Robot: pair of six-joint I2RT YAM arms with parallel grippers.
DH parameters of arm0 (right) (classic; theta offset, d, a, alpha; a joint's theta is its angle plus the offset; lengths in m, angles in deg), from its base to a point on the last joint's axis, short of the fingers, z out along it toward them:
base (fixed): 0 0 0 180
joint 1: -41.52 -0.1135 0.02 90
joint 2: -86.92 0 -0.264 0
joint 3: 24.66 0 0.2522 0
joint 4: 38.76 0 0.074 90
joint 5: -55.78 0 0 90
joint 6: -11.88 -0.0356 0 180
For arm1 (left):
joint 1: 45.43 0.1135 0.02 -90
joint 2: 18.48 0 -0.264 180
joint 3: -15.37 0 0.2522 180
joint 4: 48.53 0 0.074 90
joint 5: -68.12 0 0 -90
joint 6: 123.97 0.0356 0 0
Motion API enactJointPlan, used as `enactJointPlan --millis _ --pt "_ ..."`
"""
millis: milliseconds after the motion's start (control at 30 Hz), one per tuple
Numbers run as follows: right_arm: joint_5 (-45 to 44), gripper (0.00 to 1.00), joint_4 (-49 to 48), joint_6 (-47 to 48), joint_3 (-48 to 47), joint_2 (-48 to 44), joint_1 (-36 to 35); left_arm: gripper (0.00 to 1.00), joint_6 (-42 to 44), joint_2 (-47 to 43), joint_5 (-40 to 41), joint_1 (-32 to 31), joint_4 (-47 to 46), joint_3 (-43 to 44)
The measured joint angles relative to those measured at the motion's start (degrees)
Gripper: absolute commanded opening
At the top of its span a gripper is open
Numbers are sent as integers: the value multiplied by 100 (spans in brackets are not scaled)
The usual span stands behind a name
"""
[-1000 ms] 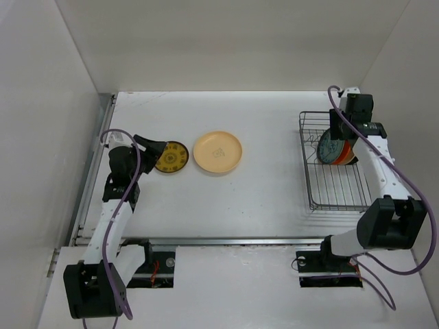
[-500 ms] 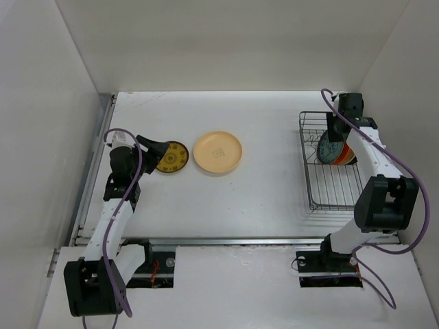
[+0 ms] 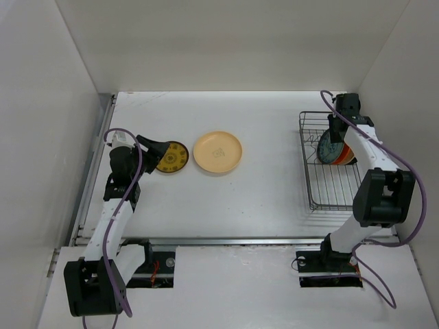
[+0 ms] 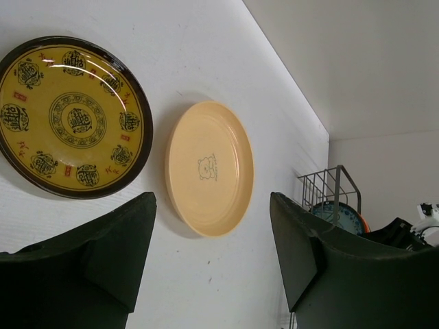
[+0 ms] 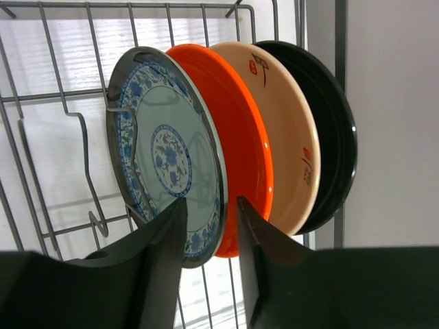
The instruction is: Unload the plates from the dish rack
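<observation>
The grey wire dish rack [image 3: 336, 192] stands at the right. Upright in it are a light blue patterned plate [image 5: 164, 144], an orange-red plate [image 5: 240, 137], a beige plate [image 5: 281, 130] and a black plate [image 5: 336, 130]. My right gripper [image 5: 211, 229] is open; its jaws straddle the blue plate's near rim, one on each side. It sits over the rack's far end [image 3: 336, 133]. The yellow-patterned plate [image 3: 171, 157] and the peach plate [image 3: 217, 152] lie flat on the table. My left gripper [image 3: 154, 152] is open and empty just left of the yellow plate [image 4: 75, 116].
The rack's wire bars [image 5: 68, 116] and raised sides surround the plates closely. White walls enclose the table on the left, back and right. The right wall is close behind the rack.
My right wrist has moved down and settled over the plates in the rack. The left arm and the two plates on the table have not moved.
</observation>
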Motion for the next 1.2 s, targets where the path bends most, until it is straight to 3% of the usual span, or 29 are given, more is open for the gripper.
enactJointPlan --millis 100,467,733,1200 --pt "-35 38 2 -35 0 118 0 63 0 0 0 0 0 0" --pt "-149 10 -17 -87 0 181 48 62 0 0 0 0 0 0" --pt "-223 0 -157 -122 85 68 48 62 0 0 0 0 0 0" --pt "-614 0 -671 -190 380 -1453 48 62 4 0 -101 2 -46 -2"
